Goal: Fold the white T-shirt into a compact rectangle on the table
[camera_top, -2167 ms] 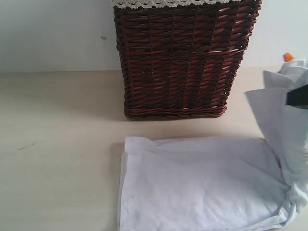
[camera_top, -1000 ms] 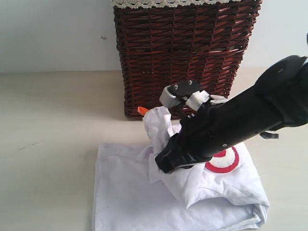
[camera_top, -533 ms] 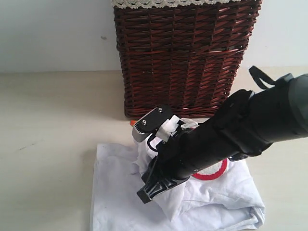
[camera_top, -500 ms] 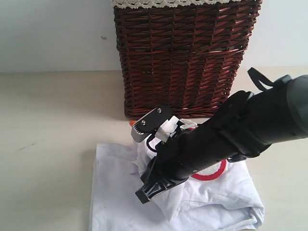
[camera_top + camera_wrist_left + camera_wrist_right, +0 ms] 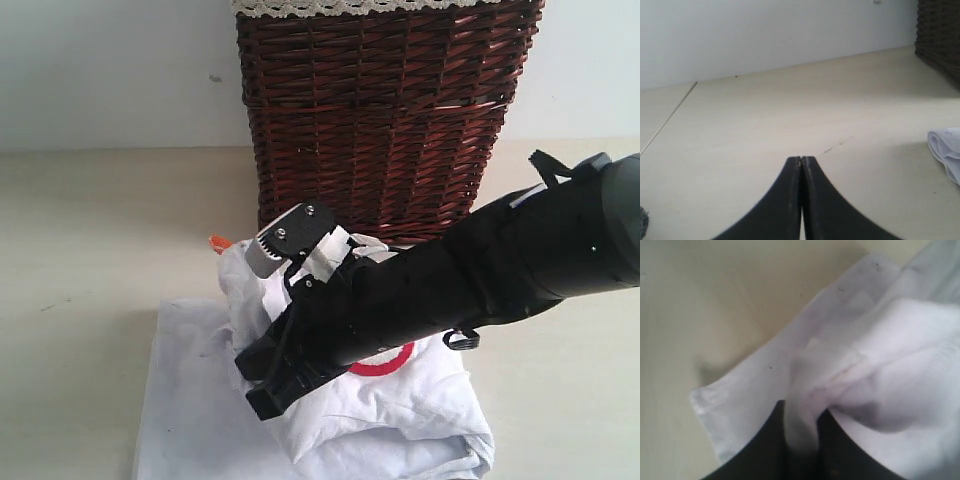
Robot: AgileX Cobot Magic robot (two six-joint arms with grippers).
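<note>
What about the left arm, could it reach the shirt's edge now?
Probably yes: the left gripper is shut and empty, and only bare table lies between it and the edge of the white T-shirt. It must open first.

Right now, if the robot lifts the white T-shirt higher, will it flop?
Probably floppy: the white T-shirt bunches and sags around the right pincer. Likely light, since one small pinch holds a fold up.
</note>
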